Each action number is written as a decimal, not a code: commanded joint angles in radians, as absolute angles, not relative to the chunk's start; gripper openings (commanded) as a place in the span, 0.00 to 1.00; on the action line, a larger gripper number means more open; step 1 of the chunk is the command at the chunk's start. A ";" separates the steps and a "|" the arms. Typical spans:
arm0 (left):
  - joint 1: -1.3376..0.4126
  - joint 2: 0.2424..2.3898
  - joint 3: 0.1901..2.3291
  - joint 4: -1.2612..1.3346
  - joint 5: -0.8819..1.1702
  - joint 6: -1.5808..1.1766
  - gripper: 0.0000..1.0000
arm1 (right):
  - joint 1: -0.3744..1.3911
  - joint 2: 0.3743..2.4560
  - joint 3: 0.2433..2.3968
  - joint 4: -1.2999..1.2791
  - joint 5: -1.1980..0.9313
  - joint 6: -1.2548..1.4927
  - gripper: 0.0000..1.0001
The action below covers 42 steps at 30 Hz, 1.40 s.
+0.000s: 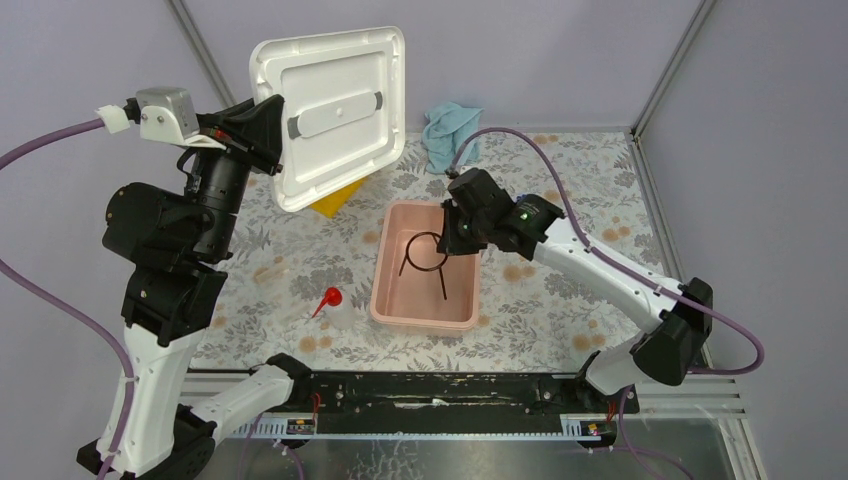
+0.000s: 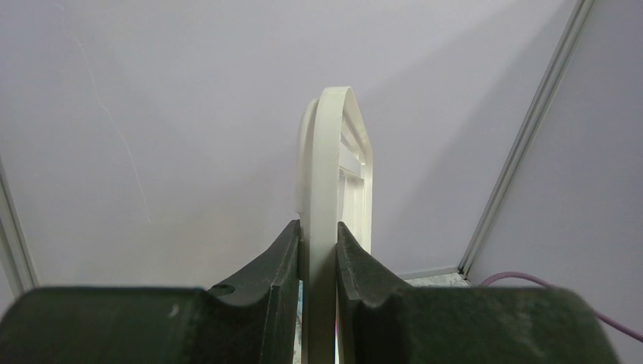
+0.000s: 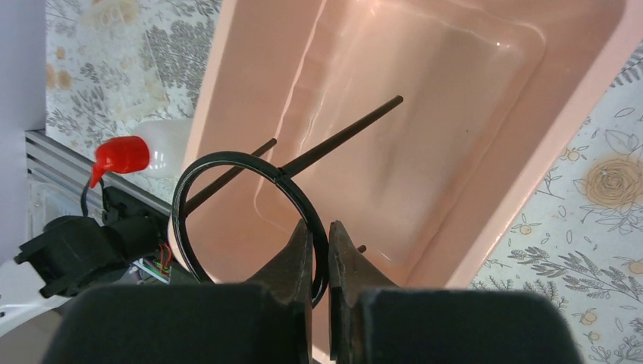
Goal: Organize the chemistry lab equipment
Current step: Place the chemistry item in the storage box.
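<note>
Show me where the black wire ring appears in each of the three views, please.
Top external: centre; the black wire ring hangs over the pink tub, held by the right gripper.
Left wrist: not in it; only the white lid shows.
Right wrist: lower centre-left; the ring is pinched between the fingers.
Shared landmark: the pink tub, seen in the top and right wrist views.
</note>
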State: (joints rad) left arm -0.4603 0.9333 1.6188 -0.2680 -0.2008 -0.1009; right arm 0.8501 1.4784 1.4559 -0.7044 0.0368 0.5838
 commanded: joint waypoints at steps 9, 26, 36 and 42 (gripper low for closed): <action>-0.464 0.934 1.599 -0.166 -0.218 -0.081 0.00 | 0.859 1.503 1.318 -0.499 -0.061 0.601 0.00; -0.465 0.936 1.566 -0.139 -0.219 -0.084 0.00 | 0.858 1.598 1.250 -0.410 -0.106 0.591 0.00; -0.465 0.939 1.553 -0.122 -0.224 -0.082 0.00 | 0.860 1.627 1.233 -0.428 -0.106 0.580 0.19; -0.465 0.943 1.549 -0.114 -0.226 -0.084 0.00 | 0.859 1.631 1.225 -0.432 -0.103 0.575 0.34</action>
